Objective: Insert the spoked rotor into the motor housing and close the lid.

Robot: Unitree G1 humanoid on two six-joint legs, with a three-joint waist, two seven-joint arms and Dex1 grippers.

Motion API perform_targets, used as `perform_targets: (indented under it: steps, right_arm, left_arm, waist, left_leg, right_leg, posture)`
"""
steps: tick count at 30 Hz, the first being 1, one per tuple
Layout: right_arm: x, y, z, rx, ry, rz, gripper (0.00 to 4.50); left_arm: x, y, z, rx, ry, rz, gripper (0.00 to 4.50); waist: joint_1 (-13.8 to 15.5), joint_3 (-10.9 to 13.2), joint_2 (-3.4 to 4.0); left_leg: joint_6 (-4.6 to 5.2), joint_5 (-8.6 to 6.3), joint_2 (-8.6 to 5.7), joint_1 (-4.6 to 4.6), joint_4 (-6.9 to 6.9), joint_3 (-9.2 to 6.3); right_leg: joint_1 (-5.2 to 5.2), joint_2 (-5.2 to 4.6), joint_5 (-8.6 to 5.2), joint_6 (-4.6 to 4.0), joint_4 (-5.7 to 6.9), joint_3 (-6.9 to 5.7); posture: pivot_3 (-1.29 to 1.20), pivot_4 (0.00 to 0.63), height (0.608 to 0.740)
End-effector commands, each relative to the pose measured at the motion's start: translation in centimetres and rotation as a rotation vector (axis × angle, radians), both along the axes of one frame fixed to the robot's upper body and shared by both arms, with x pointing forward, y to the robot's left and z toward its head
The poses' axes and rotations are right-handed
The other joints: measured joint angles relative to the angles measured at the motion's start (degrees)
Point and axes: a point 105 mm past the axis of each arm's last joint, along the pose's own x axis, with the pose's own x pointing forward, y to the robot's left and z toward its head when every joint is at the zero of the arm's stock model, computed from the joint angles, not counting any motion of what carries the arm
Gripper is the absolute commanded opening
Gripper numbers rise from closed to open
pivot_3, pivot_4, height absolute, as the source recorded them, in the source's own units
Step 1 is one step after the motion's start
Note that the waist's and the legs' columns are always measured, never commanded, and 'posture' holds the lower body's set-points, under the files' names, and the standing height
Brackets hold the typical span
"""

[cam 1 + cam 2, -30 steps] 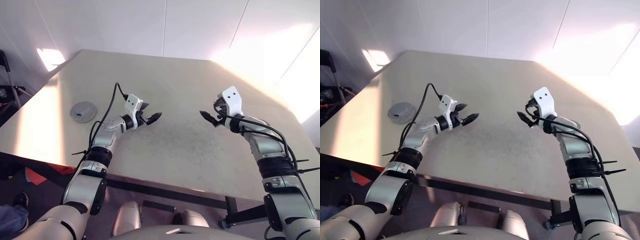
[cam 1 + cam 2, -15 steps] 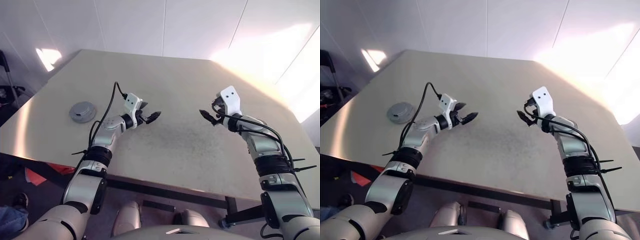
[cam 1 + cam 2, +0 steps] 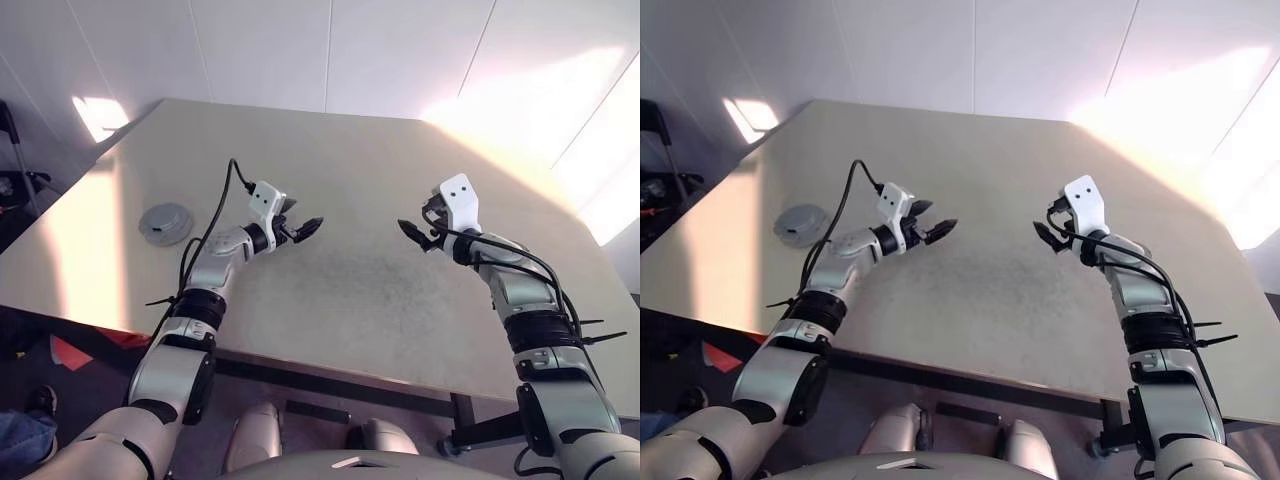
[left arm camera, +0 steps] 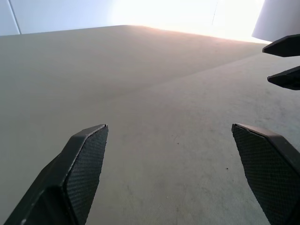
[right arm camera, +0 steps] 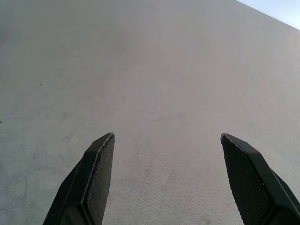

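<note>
The table [image 3: 380, 300] was the largest thing in view, a broad pale top with bright light washing across its far right corner. Both arms reached out over its middle, well apart from each other, grippers pointing inward toward the bare stretch between them.

The lid [image 3: 165, 222], a silvery-grey round disc, lay flat near the table's left edge, off to the robot's left. It sat well out from the left gripper [image 3: 302, 230], behind and to the outside of that forearm, so the gripper pointed away from it. Being round, it offered no long axis to line up with. The left arm was plainly the nearer of the two; the right gripper [image 3: 415, 236] hung far across the table from the disc. A move toward the disc would likely call for the left arm to swing back outward (a judgement from how things lay). Whether the disc already covered the housing and rotor could not be told at this size.

The left gripper's fingers [image 4: 82, 171] stood spread wide with nothing between them but bare tabletop, and the tips of the other gripper showed at the edge of its wrist view. The right gripper's fingers [image 5: 96, 185] were likewise wide apart, holding and touching nothing, hovering above the table surface
</note>
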Motion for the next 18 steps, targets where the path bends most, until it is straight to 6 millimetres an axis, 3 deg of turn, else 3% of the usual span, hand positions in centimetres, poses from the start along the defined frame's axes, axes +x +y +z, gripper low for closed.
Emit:
perform_targets:
  steps: [1, 18]
  right_arm:
    - [0.77, -0.28, 2.18, 0.004, -0.074, -0.011, 4.09]
    - [1.17, 0.13, 2.16, 0.028, -0.083, -0.024, 4.09]
  left_arm:
    - [0.46, -0.21, 2.02, -0.021, -0.073, 0.007, 4.47]
    - [0.74, 0.42, 1.84, 0.005, -0.068, 0.024, 4.47]
  waist:
    - [0.0, 0.0, 0.00]
    - [-0.1, 0.0, 0.02]
  left_leg:
    - [0.00, 0.00, 0.00, 0.00, 0.00, 0.00]
    - [0.00, 0.00, 0.00, -0.01, 0.00, 0.00]
  right_leg:
    - [0.00, 0.00, 0.00, 0.00, 0.00, 0.00]
    - [-0.01, 0.00, 0.00, 0.00, -0.01, 0.00]
  posture:
    - [0.00, 0.000, 0.740]
    - [0.00, 0.000, 0.740]
